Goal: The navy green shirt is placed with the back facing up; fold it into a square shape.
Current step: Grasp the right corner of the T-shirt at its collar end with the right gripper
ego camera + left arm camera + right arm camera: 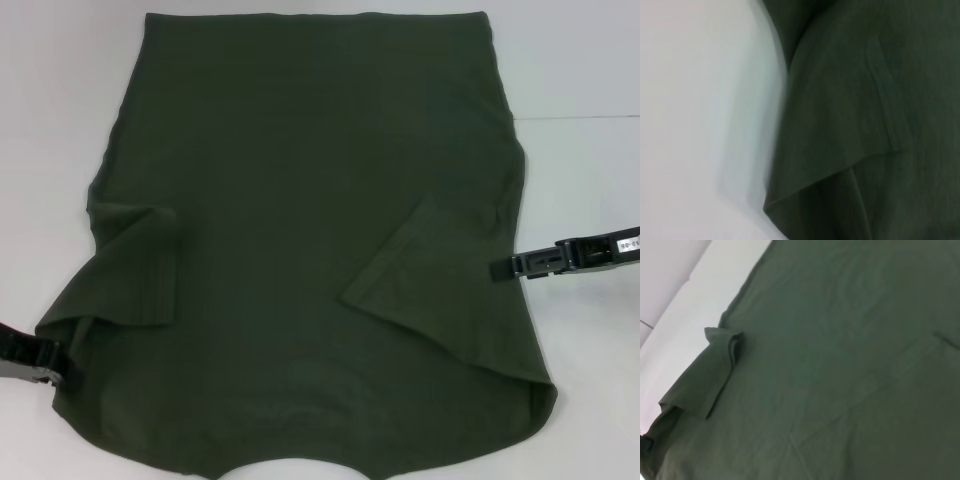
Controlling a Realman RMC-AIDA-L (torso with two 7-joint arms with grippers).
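**Mia:** What does the head view show?

**Sam:** The navy green shirt (310, 240) lies spread out on the white table (60, 90), plain side up. Both sleeves are folded in on top of the body. The left sleeve (140, 265) lies on the left part and the right sleeve (420, 270) on the right part.

**Mia:** Where are the grippers?

**Sam:** The left gripper (45, 362) sits low at the shirt's near left edge, touching the cloth or right at it. Whether it pinches the cloth, and how wide its fingers stand, cannot be told. The right gripper (505, 268) is out at the right edge, just beside the cloth. How wide its fingers stand cannot be told either, but nothing seems to be in it.

**Mia:** What about the left wrist view?

**Sam:** It shows only the shirt's edge (785, 150) up close, with a folded flap, next to bare table. No fingers show there.

**Mia:** And the right wrist view?

**Sam:** It looks across the shirt's back and shows the left sleeve standing up a little, bunched at its tip. The head view makes that sleeve look flatter.

**Mia:** How much of the job is done?

**Sam:** It looks like just the start. The sleeves are in, but the body is not folded at all. The long sides and the bottom are not yet brought over to make a square.
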